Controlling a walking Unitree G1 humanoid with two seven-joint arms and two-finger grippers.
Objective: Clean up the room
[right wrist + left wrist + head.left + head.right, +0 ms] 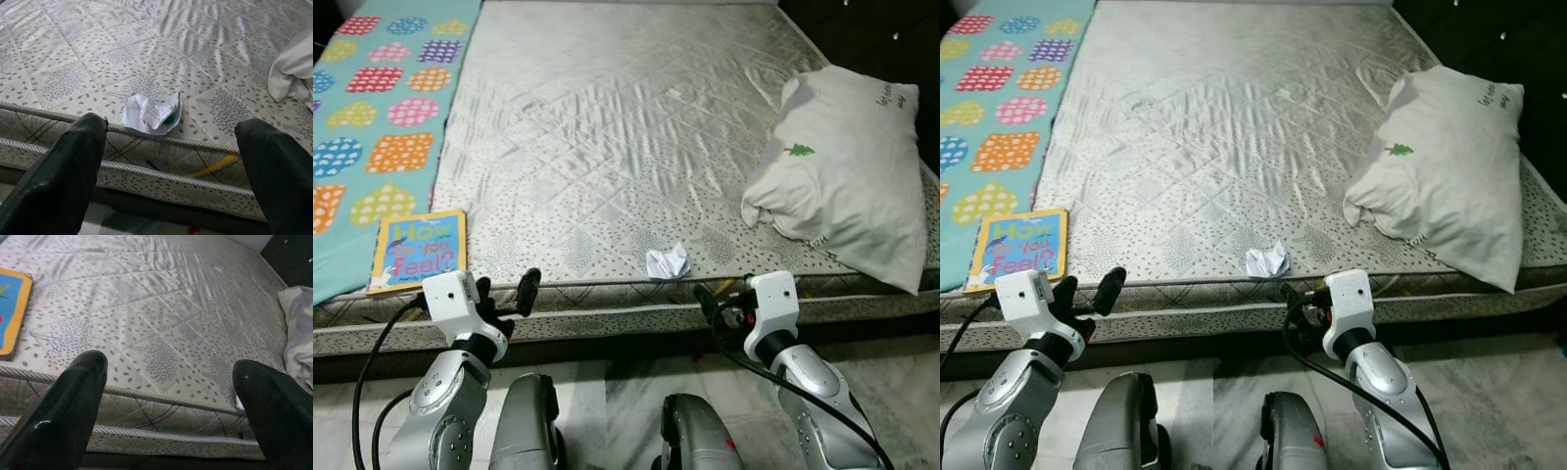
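A crumpled white paper lies at the front edge of the grey patterned mattress. In the right wrist view the paper sits just beyond the gap between my fingers. My right gripper hovers open, in front of the mattress edge and slightly right of the paper. A picture book with an orange border rests at the front left of the bed. Open and holding nothing, my left gripper is just right of the book, in front of the mattress edge.
A white pillow lies at the right side of the mattress. A teal blanket with coloured shapes covers the left side. Pale marble floor lies between me and the bed.
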